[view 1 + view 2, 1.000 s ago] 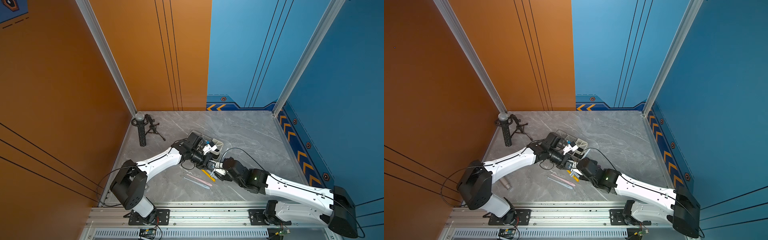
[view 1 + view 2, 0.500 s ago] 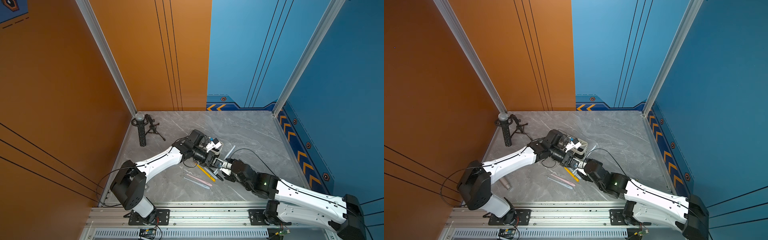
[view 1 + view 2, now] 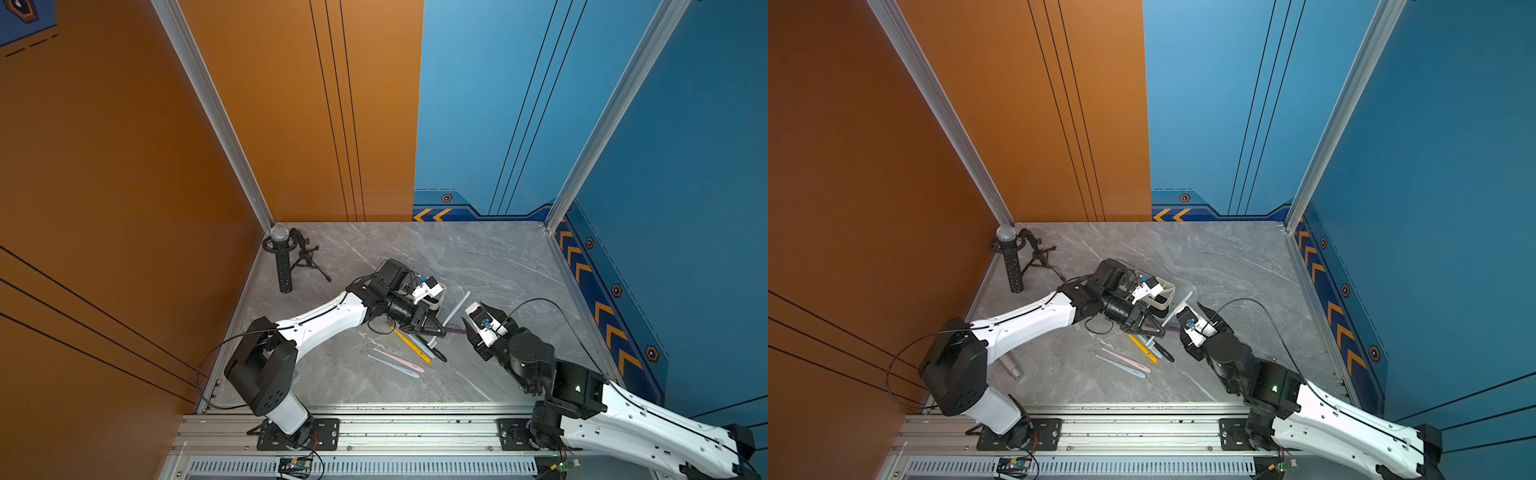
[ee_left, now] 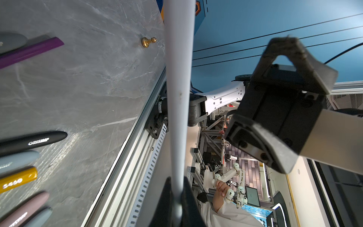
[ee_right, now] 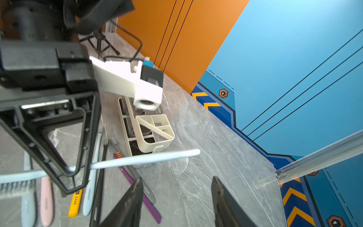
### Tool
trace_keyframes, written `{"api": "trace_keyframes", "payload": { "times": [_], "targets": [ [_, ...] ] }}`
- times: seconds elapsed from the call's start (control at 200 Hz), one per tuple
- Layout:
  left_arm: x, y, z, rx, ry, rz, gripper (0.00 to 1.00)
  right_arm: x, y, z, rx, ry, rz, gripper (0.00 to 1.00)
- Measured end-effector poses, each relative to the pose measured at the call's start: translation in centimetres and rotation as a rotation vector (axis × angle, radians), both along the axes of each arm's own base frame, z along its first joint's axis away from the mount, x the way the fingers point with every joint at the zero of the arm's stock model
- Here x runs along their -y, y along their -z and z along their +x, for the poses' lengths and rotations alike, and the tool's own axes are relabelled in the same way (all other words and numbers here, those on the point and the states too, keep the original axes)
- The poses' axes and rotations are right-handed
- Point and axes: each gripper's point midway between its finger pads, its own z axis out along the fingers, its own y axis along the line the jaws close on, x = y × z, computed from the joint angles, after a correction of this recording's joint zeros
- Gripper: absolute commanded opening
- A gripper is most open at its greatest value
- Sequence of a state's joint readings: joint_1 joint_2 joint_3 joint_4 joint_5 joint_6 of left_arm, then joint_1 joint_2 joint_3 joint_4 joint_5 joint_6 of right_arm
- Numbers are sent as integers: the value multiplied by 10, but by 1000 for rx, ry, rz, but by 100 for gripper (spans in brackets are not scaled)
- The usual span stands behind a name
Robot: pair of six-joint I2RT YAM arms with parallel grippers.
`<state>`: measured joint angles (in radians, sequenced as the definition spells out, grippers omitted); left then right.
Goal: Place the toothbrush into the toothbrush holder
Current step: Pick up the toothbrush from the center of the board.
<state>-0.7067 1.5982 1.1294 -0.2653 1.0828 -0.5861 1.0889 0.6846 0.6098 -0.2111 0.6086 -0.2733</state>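
My left gripper [image 4: 177, 182] is shut on a pale blue toothbrush [image 4: 178, 78] and holds it off the table, its handle slanting toward the right arm in both top views [image 3: 455, 309] [image 3: 1177, 307]. In the right wrist view the toothbrush [image 5: 145, 158] passes in front of the toothbrush holder [image 5: 155, 127], a white caddy on the table behind the left wrist [image 3: 441, 291]. My right gripper [image 5: 176, 180] is open and empty. It hangs to the right of the toothbrush handle, apart from it [image 3: 469, 332].
Several more toothbrushes lie on the grey table below the left gripper: yellow [image 3: 411, 343], pink [image 3: 399, 359], black [image 3: 436, 353], purple [image 3: 455, 330]. A black microphone stand [image 3: 282, 266] is at the back left. A small gold pawn [image 4: 148, 41] lies near the front edge.
The right gripper has opened, let go of the toothbrush and drawn back to the right. The left gripper stays shut on the toothbrush, near the holder.
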Motion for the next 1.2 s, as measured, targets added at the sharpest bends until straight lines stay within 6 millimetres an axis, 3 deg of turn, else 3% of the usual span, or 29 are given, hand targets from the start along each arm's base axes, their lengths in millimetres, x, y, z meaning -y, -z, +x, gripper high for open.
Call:
{"api": "trace_keyframes", "payload": {
  "times": [0.23, 0.575, 1.011, 1.201],
  "targets": [
    [0, 2, -1, -12, 1, 10, 0, -21, 53, 8, -20, -38, -246, 63],
    [0, 3, 3, -7, 6, 18, 0, -35, 70, 24, 40, -42, -421, 66],
    [-3, 6, 12, 25, -6, 35, 0, -34, 65, 35, 81, -14, -444, 66],
    [-9, 22, 17, 62, -40, 123, 0, -18, 30, 37, 107, 33, -272, 66]
  ]
}}
